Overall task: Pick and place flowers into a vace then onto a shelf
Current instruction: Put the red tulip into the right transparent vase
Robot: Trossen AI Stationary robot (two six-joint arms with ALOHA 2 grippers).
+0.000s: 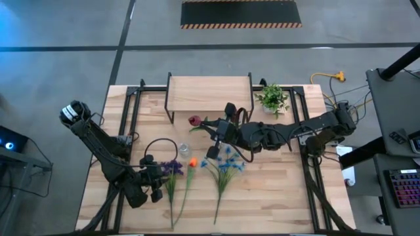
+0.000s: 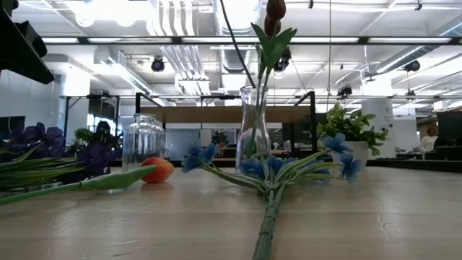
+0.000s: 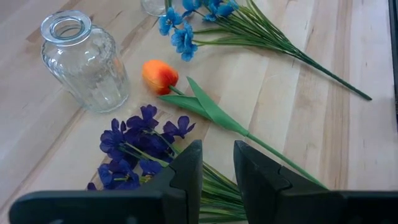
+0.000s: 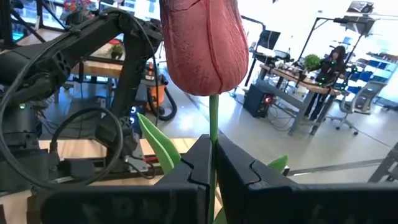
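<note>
Left hand (image 1: 152, 185) low at lower left of the high view, fingers (image 3: 186, 171) set slightly apart and holding nothing, poised just over the stems of the purple cluster (image 1: 172, 169). Cluster lying flat on the worktop (image 1: 275, 203), blooms toward the middle, stem running down toward the near edge. Just above it in that view, small clear jar (image 1: 184, 149), upright and empty, seen at centre left in the low view (image 2: 143, 142). Beside the cluster, orange bud (image 1: 193, 162) lying flat, head close to the jar, green leaf and stem trailing toward the lower edge. Further right, blue blooms (image 1: 226, 164) spread flat near the middle, long stem angled down. Tall glass vase (image 2: 254, 141) upright at centre of the low view, behind the blue blooms. Right hand (image 1: 220, 134) at centre of the high view, closed on the stem of a red tulip (image 1: 193, 120), bloom raised above the vase and its stem reaching down into the neck. Shelf (image 1: 209, 94) at upper centre, wooden top bare, well clear of the flowers. Potted plant (image 1: 272, 98) just right of the shelf.
</note>
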